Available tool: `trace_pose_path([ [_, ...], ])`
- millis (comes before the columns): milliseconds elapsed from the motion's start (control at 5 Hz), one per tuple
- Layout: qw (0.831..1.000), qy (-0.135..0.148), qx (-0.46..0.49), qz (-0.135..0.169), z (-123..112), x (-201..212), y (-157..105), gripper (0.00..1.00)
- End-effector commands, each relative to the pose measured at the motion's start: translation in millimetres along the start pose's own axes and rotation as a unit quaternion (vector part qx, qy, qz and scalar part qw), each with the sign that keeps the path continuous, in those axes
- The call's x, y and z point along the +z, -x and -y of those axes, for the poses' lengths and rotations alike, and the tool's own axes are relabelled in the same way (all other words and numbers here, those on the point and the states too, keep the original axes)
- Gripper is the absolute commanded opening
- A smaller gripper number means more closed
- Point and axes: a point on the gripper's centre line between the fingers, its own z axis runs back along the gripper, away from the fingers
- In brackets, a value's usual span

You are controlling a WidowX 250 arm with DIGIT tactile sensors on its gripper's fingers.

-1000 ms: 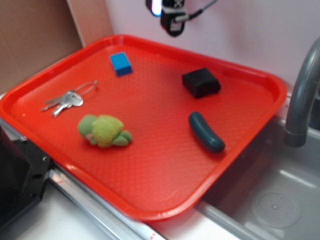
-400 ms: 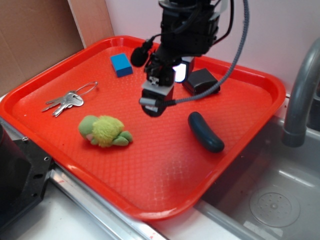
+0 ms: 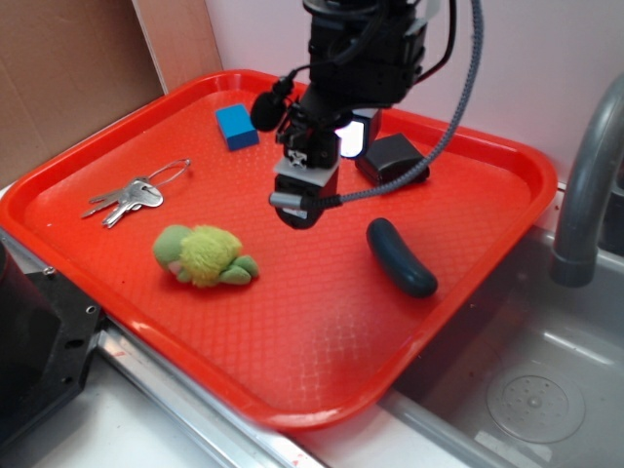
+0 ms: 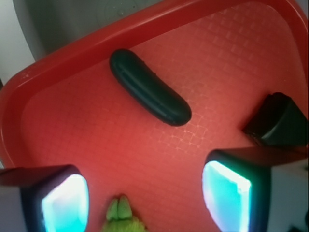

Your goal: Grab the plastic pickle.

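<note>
The pickle (image 3: 401, 257) lies flat near the right rim of the red tray (image 3: 322, 409), its long axis running diagonally from the near-right rim up toward the black block (image 3: 391, 160). Left of it, the tool (image 4: 145, 193) hangs above bare tray with fingers (image 4: 227, 191) apart, holding nothing. A green plush toy (image 3: 203, 255) lies farther left.

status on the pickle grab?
Gripper open, empty, above the tray. Pickle lies free beside it, ungrasped. Nothing in between.
</note>
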Motion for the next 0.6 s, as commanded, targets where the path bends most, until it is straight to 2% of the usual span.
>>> trace_pose_path([
  [0,1.000,-0.019,0.000,0.023,15.2,9.8,6.5,1.00],
  [200,1.000,-0.019,0.000,0.023,15.2,9.8,6.5,1.00],
  [400,0.995,-0.018,-0.099,0.010,6.6,-7.0,-39.7,1.00],
])
